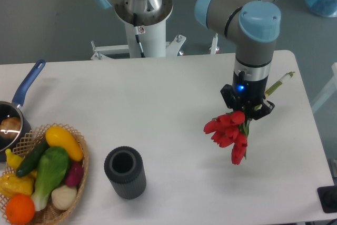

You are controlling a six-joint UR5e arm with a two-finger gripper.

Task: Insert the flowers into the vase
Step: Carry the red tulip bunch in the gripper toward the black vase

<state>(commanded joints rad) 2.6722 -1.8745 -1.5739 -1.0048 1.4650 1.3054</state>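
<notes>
The flowers [229, 133] pinched in my gripper [246, 110], red buds hanging near-left, the vase [125, 172] well apart, left.

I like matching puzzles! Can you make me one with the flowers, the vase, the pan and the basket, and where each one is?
Things:
1. flowers
2. vase
3. pan
4. basket

Places:
A. at the table's left edge, blue handle pointing up and away
B. standing empty on the table, mouth up
C. bottom left corner, full of vegetables
D. held up by the robot's gripper, red heads hanging down

Pairs: 1-D, 2-B, 3-A, 4-C
</notes>
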